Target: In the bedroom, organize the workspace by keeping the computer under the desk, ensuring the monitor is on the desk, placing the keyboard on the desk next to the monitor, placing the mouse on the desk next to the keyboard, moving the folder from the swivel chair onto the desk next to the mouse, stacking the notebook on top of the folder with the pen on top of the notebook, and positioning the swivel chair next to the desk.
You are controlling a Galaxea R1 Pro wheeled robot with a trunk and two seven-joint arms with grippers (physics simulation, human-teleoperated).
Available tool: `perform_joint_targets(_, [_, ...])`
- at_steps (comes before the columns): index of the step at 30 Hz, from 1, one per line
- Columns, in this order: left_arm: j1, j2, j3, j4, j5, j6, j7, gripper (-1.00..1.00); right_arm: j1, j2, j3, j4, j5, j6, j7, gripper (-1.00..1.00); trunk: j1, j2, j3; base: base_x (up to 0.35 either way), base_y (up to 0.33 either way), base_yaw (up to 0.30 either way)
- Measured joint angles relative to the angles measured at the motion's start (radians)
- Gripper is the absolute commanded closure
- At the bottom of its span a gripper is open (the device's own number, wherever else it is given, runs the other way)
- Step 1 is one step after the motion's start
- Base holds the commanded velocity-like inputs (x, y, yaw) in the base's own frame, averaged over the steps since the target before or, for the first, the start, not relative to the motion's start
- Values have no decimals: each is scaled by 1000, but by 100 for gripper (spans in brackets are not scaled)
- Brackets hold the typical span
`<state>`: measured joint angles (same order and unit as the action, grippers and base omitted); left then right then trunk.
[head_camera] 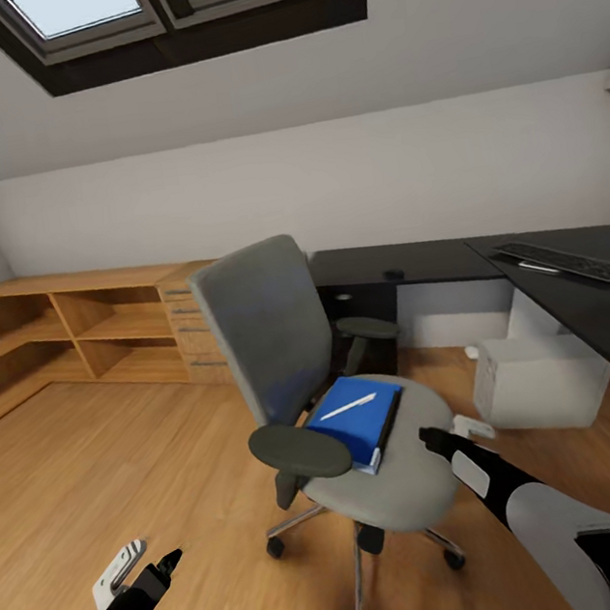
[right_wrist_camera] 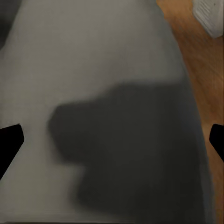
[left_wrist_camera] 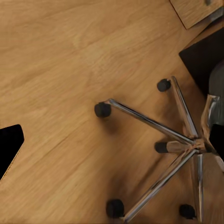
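pen point(head_camera: 348, 405) on folder point(head_camera: 359, 420) on swivel chair point(head_camera: 407, 466) seat

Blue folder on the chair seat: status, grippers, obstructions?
Right gripper over the grey seat, jaws open, empty. Left gripper low over the wood floor, state unclear. Flat blue folder on grey swivel chair, slim white pen on top. Black armrest beside folder.

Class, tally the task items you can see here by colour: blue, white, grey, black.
Blue: 1, folder
White: 1, pen
Grey: 2, swivel chair, computer
Black: 2, desk, keyboard
Total: 6
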<state>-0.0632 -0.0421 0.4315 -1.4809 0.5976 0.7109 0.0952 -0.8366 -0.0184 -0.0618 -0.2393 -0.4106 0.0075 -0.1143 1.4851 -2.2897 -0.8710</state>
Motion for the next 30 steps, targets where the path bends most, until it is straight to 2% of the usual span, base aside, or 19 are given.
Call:
perform_joint_targets(26, [0,-2,-9,2,-2,-1,2,-100,0,-30,-8,-30,2,1,2,-100,0,0,-19,0,0,246])
perform_joint_targets(30, [0,-2,-22,4,-2,-1,2,-100,0,-9,-9,-35,3,0,2,-100,0,0,-20,0,0,49])
